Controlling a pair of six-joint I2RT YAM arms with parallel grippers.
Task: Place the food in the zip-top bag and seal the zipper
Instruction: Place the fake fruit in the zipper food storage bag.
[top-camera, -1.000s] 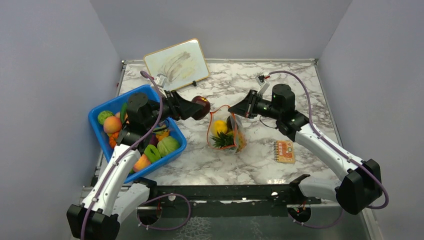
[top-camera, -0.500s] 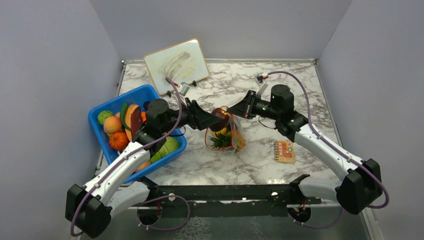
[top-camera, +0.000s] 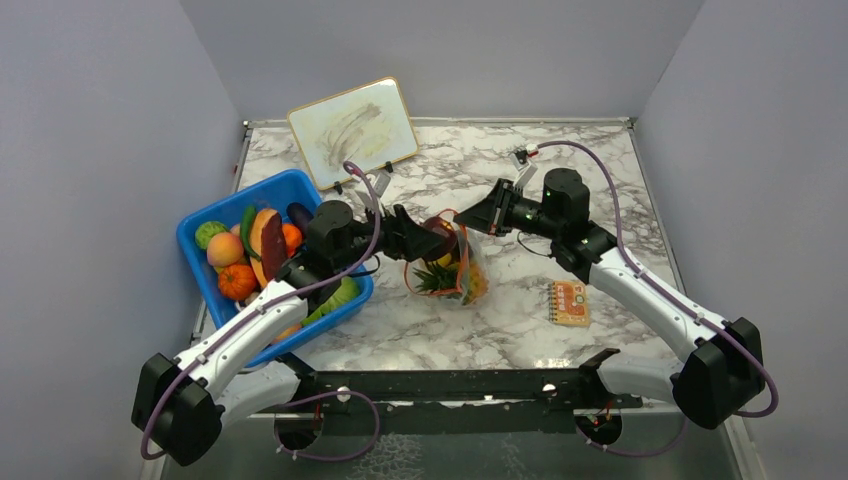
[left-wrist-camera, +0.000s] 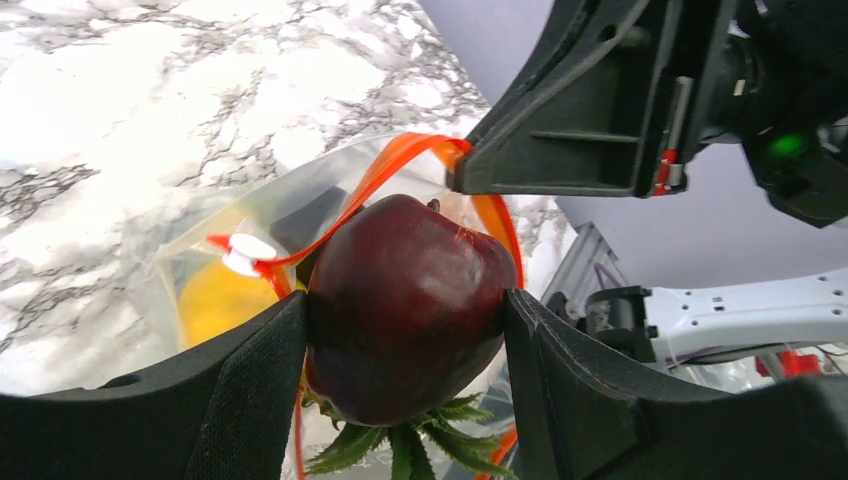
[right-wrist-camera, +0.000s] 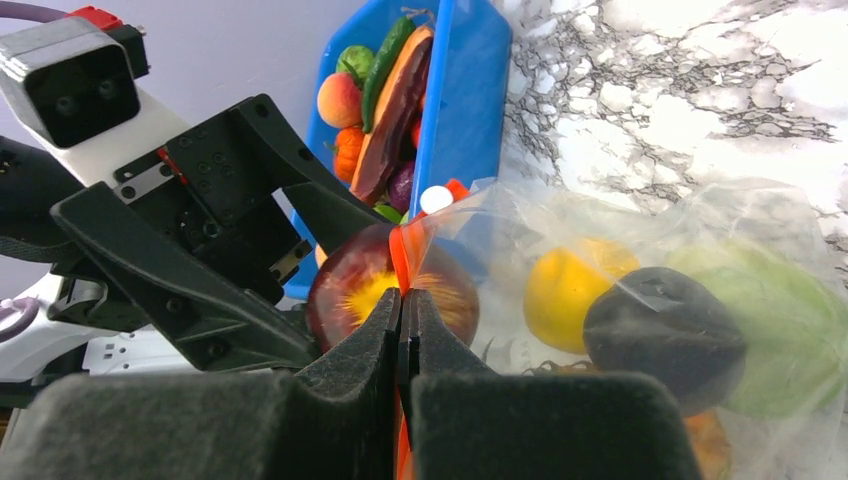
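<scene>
My left gripper (top-camera: 436, 238) is shut on a dark red toy apple (left-wrist-camera: 405, 300) and holds it at the open mouth of the clear zip-top bag (top-camera: 455, 265), above spiky green leaves (left-wrist-camera: 400, 450). My right gripper (top-camera: 474, 223) is shut on the bag's orange-red zipper strip (right-wrist-camera: 403, 262) and holds the rim up. Inside the bag I see a yellow fruit (right-wrist-camera: 568, 285), a dark purple fruit (right-wrist-camera: 665, 335) and a green one (right-wrist-camera: 790, 320). The apple also shows in the right wrist view (right-wrist-camera: 365, 290), just behind the strip.
A blue tub (top-camera: 218, 215) with more toy food stands at the left. A small whiteboard (top-camera: 353, 130) leans at the back. A small orange notebook (top-camera: 569, 302) lies right of the bag. A white zipper slider (left-wrist-camera: 245, 252) sits on the strip.
My left gripper has carried the apple from close beside the bag down and rightward to the bag's mouth. The right gripper has held the bag rim still.
</scene>
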